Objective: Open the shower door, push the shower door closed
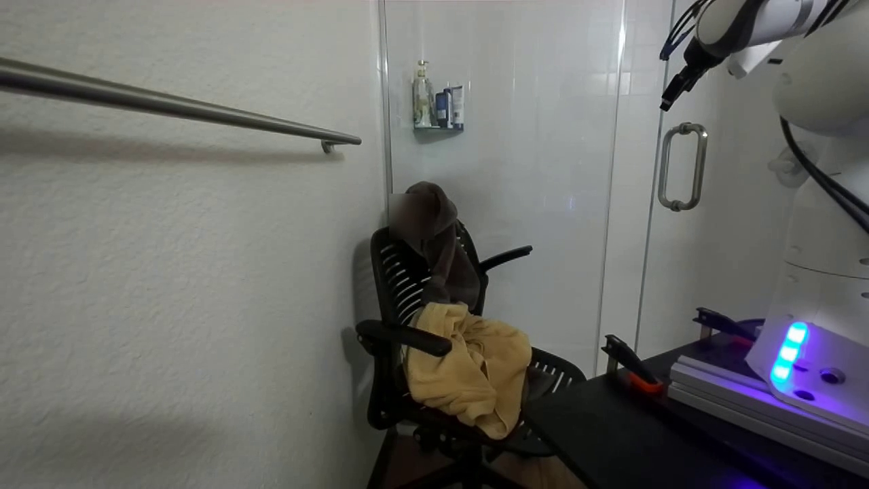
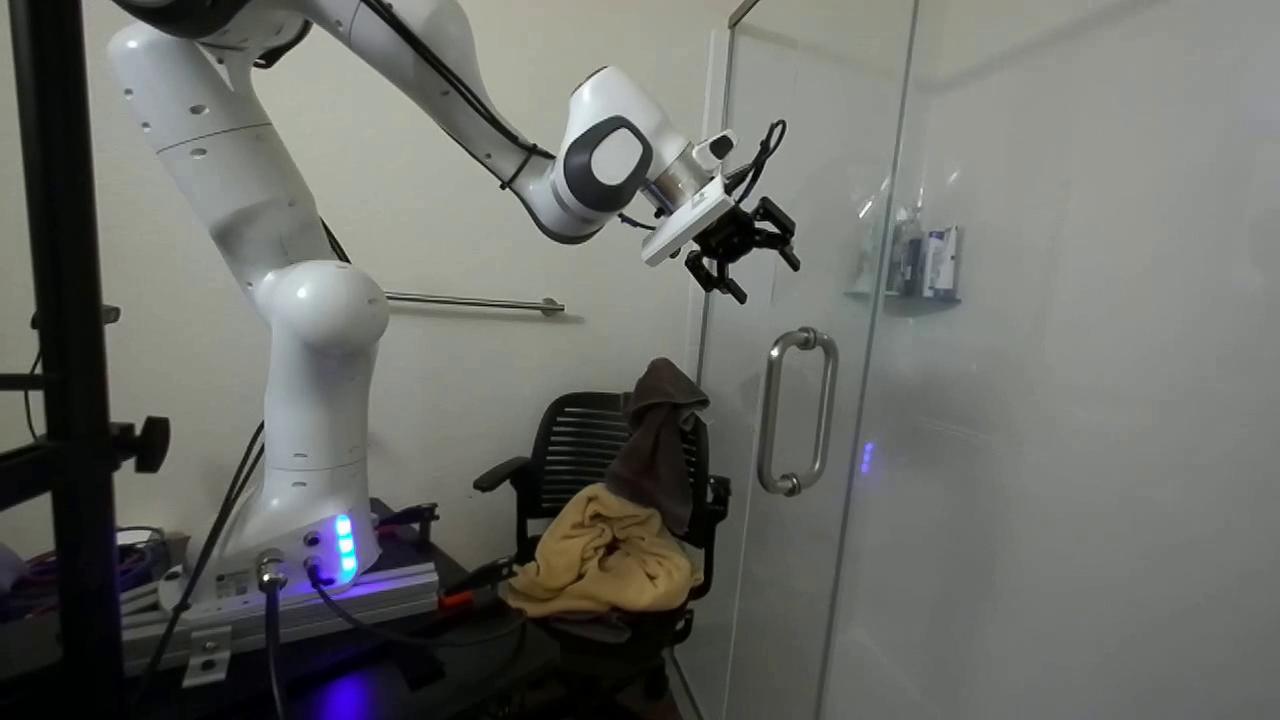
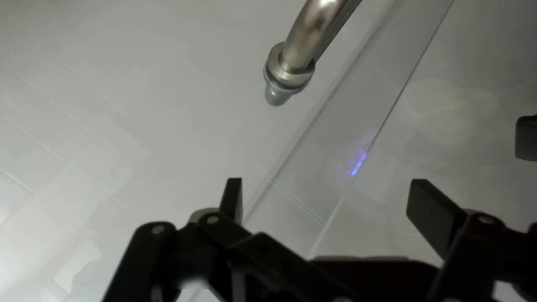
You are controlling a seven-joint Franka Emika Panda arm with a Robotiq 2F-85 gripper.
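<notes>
Nearest, in an exterior view, a black post (image 2: 68, 350) stands at the left edge. Next comes the black table (image 1: 604, 438), a silver rail (image 1: 747, 421) lying along it, with 2 clamps (image 1: 631, 361) close by. The white arm (image 2: 322, 400) stands at the rail, blue lights (image 2: 345, 547) glowing low down, and arches up and over.

The gripper (image 2: 767, 277) at its end points slantwise down. Its 2 fingers (image 3: 434, 216) are spread wide, as both the wrist view and an exterior view show. In both exterior views the gripper is above the handle (image 2: 769, 415) and apart from it; in the wrist view the handle comes in at the top, partly cut off, beyond the fingers.

That handle, an upright silver loop, is fixed to the door (image 2: 790, 600), a tall clear pane standing upright near the gripper. In an exterior view the door is just right of the chair (image 2: 580, 440); whether it is ajar I cannot tell.

The chair is black, with a slatted back. A yellow cloth (image 2: 610, 560) lies heaped on the seat, and a dark brown cloth (image 2: 655, 450) hangs over the back. Beyond, a pale wall (image 1: 204, 305) carries a long grey bar (image 1: 170, 104). Farthest, a small shelf (image 1: 434, 128) bears bottles (image 1: 422, 98); in an exterior view, 1 has a pump top.
</notes>
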